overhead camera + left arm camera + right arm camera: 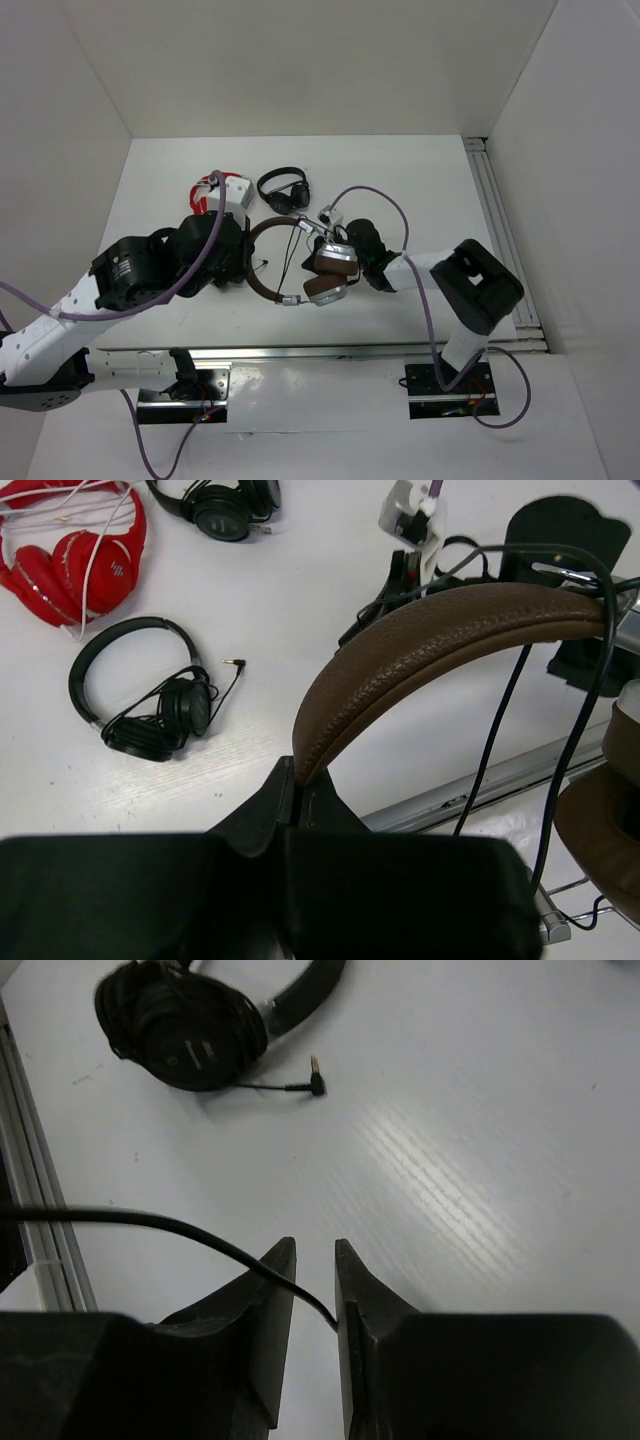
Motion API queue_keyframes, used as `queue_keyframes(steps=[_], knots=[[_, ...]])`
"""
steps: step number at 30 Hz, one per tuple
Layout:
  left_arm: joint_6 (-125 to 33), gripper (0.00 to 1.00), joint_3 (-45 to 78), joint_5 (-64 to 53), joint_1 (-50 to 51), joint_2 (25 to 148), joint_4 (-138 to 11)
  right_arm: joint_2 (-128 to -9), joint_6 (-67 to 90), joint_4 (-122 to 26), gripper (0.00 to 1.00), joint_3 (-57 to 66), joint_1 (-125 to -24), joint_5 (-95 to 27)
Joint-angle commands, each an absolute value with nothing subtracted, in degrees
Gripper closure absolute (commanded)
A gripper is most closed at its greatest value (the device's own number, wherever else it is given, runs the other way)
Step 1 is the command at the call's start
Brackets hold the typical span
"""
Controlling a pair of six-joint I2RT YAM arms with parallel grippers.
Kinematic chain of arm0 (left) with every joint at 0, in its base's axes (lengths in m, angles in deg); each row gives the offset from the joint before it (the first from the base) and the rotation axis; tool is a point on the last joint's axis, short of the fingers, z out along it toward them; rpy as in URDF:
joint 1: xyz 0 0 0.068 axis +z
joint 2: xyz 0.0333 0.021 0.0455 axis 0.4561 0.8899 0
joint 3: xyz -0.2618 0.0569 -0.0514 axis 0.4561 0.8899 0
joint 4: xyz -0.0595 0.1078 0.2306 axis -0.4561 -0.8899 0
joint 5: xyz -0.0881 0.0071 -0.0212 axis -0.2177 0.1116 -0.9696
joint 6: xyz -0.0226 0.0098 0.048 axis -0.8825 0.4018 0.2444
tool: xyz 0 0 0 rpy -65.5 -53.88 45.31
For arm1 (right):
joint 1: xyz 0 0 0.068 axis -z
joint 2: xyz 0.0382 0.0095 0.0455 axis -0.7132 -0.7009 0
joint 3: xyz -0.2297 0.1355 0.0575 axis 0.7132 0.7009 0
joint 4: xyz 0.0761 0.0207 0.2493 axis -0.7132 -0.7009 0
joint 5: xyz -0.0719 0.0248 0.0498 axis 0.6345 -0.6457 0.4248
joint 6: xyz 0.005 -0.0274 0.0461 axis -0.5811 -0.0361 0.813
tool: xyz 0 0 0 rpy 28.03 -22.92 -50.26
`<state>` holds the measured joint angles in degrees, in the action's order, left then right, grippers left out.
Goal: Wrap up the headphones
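The headphones (330,275) are held up above mid-table, brown headband (262,283) to the left and silver-and-brown earcups to the right. My left gripper (292,770) is shut on the middle of the headband (440,630), which arches up to the right. Two runs of the thin black cable (500,730) hang past the headband, next to an earcup (610,820). My right gripper (315,1250) hovers over the table beside the earcups, jaws a narrow gap apart. The cable (180,1225) crosses its left finger and dips into that gap without being pinched.
A red pair with white cord (215,190) and a small black pair (285,190) lie at the back. Another small black pair (150,700) lies left of the headband. An aluminium rail (500,230) runs along the right side. White walls enclose the table.
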<state>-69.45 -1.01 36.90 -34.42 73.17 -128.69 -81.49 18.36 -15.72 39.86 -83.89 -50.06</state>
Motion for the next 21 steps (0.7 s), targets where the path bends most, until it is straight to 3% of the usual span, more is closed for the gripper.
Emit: queue_keyframes(steps=[1, 16, 17, 18, 19, 21], knots=[[-75.97, 1.0, -4.33, 41.76, -34.65, 72.83, -128.7, -87.68, 22.73, -1.23, 0.7, 41.59, -84.17, -52.64], [-83.36, 1.0, -7.15, 48.8, -34.65, 72.83, -135.66, -95.44, 22.82, 2.74, 0.73, 46.95, -83.64, -49.73], [-84.06, 1.0, -7.84, 50.03, -34.65, 72.83, -136.71, -95.44, 22.82, 3.52, 0.75, 48.09, -83.64, -49.12], [-85.28, 1.0, -8.46, 50.65, -33.95, 72.83, -136.72, -94.75, 23.34, 3.53, 0.9, 48.62, -83.64, -48.33], [-86.08, 1.0, -8.47, 51.35, -33.25, 72.83, -137.59, -94.22, 23.96, 3.53, 0.97, 49.15, -83.64, -47.46], [-87.31, 1.0, -8.47, 53.2, -31.85, 72.83, -137.6, -91.25, 26.05, 4.67, 1.0, 52.04, -84.34, -43.87]])
